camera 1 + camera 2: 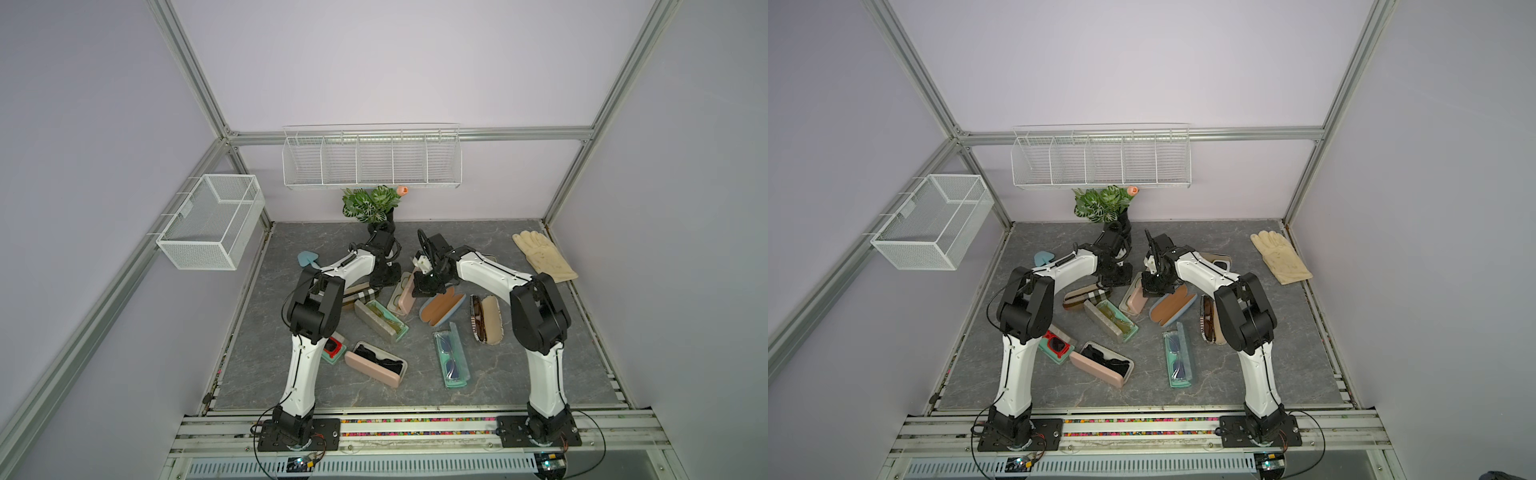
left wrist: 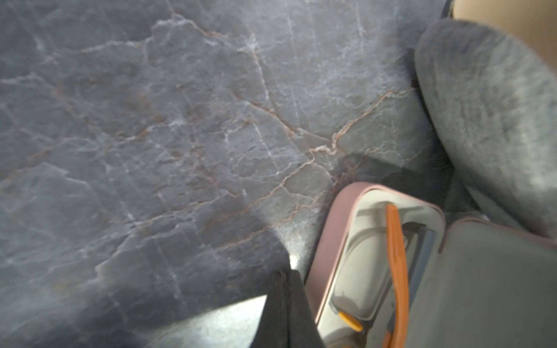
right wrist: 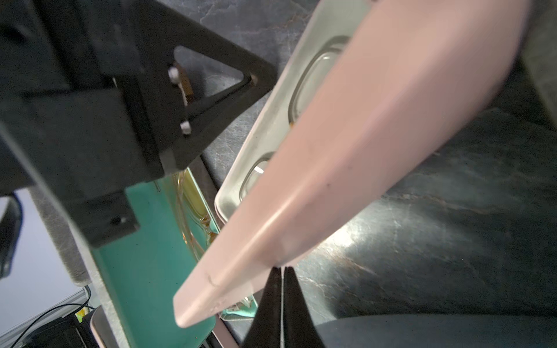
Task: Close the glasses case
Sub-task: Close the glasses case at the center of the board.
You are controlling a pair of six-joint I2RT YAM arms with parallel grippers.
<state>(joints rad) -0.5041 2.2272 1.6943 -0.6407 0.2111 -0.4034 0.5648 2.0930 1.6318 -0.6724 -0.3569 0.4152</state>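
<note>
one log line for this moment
left gripper: shut, beside pink case | right gripper: shut, tips at its lid edge | lid: part raised

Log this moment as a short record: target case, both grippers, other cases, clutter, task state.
target: pink case, open, lid raised partway
contents: glasses with an orange arm
right gripper: shut, tips at the lid's edge
left gripper: shut, beside the case's base; contact unclear
other cases: several lie open on the table, among them a brown-lined case and a teal case
clutter: glove, plant
task state: lid not yet down
</note>
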